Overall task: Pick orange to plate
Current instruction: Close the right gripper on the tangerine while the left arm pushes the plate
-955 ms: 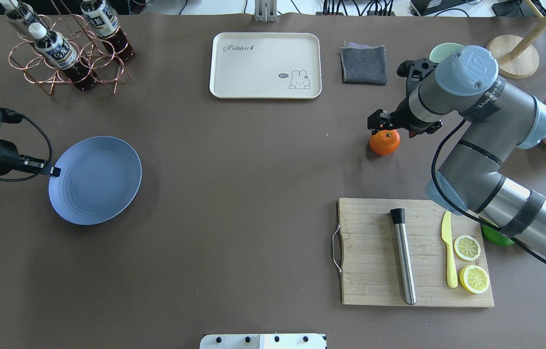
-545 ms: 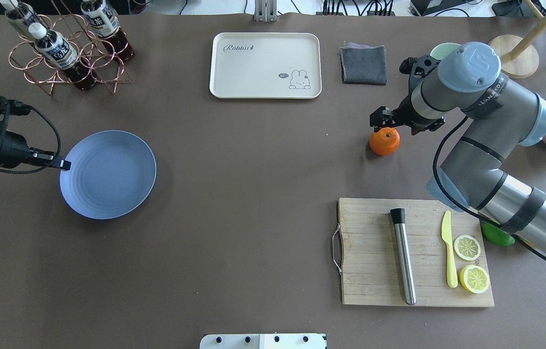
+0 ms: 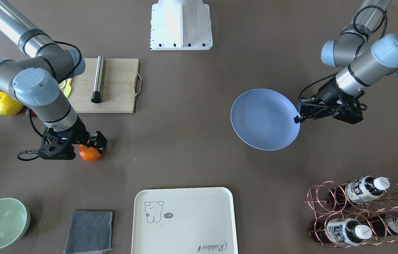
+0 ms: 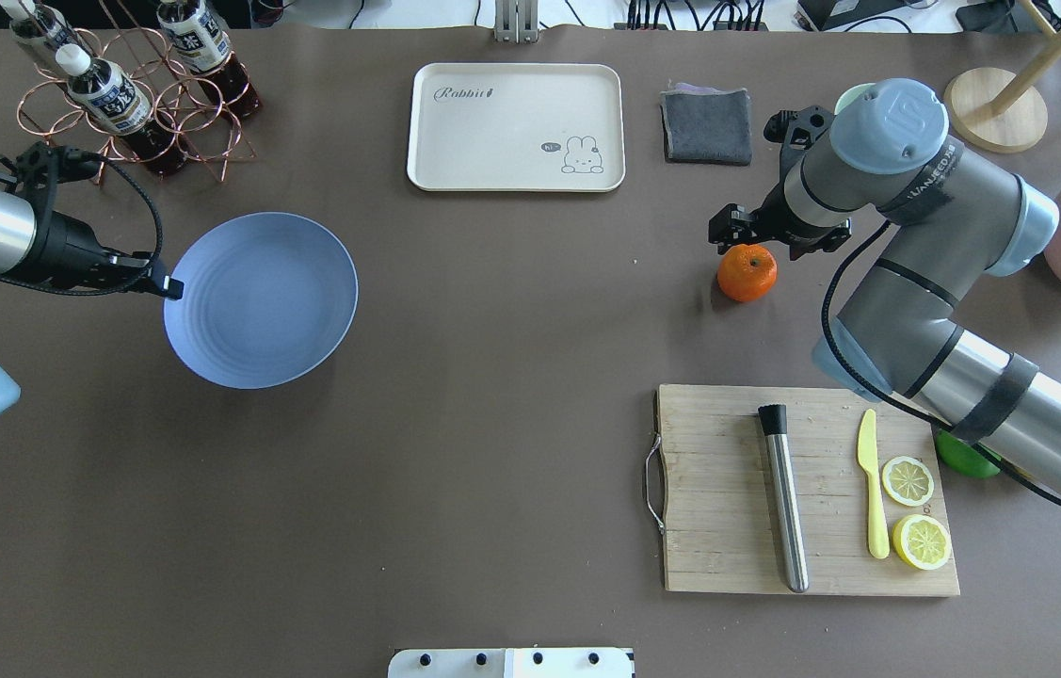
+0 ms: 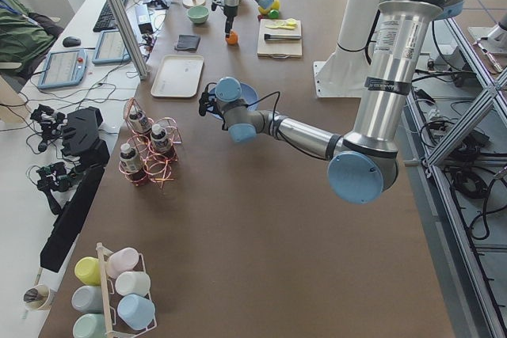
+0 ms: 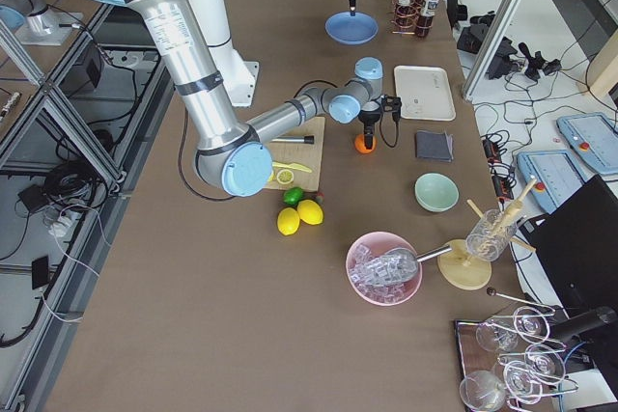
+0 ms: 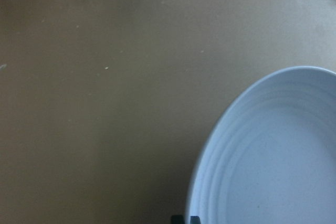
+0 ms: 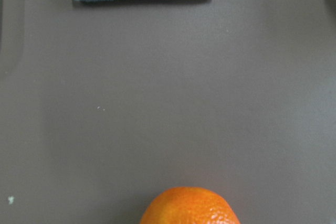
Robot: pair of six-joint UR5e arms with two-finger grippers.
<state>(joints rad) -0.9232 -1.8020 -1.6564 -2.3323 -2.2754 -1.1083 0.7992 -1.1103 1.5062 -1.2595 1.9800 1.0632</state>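
The left gripper (image 4: 168, 286) is closed on the near-left rim of the plate (image 4: 262, 301), its two fingertips (image 7: 181, 219) just showing at that rim in the wrist view. The plate is over the left half of the table (image 4: 492, 395); whether it touches the table I cannot tell. Just beyond it, in the far left corner, a copper wire rack (image 4: 130, 104) holds bottles.

The right gripper (image 3: 89, 143) hangs over the far side of the orange (image 4: 747, 273), and its jaws are wide open, but I cannot tell whether they touch the fruit. The orange sits on the table's right half, nearer the far edge, well apart from the plate.

Beyond the orange, by the far edge, lie a folded grey cloth (image 4: 706, 124) and a green bowl (image 3: 1, 223). A cream tray (image 4: 516, 127) lies at the middle of the far edge. Towards the near edge a wooden board (image 4: 728, 490) carries a metal rod (image 4: 782, 499), a yellow knife (image 4: 872, 485) and two lemon slices (image 4: 908, 480). A lime (image 4: 963, 459) and whole lemons (image 3: 8, 104) lie at the board's right side, partly under the right arm
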